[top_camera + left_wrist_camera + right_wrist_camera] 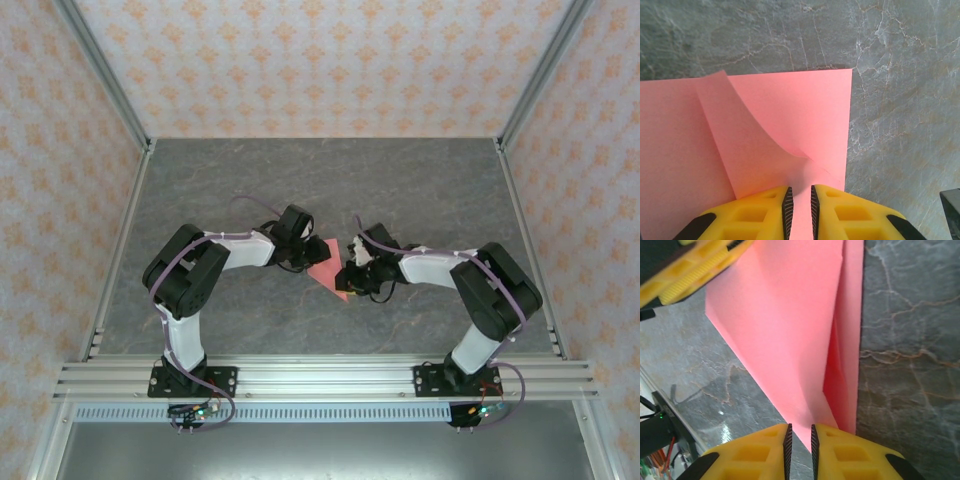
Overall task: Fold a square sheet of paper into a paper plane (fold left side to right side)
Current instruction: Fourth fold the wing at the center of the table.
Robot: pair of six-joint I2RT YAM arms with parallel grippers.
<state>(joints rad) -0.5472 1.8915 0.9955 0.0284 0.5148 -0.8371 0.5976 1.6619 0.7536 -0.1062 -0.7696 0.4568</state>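
From above, the square sheet of paper (326, 264) is sitting mid-surface (400, 190) between both arms, at the left wrist the left tool (800, 200) is partly open over its curling flap, and at the right wrist the right tool (800, 437) is partly open at its folded corner.

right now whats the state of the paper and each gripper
square sheet of paper: partly folded, one flap curling up over the flat layer, not yet creased down
left gripper: partly open, over the paper
right gripper: partly open, at a lifted corner of the paper
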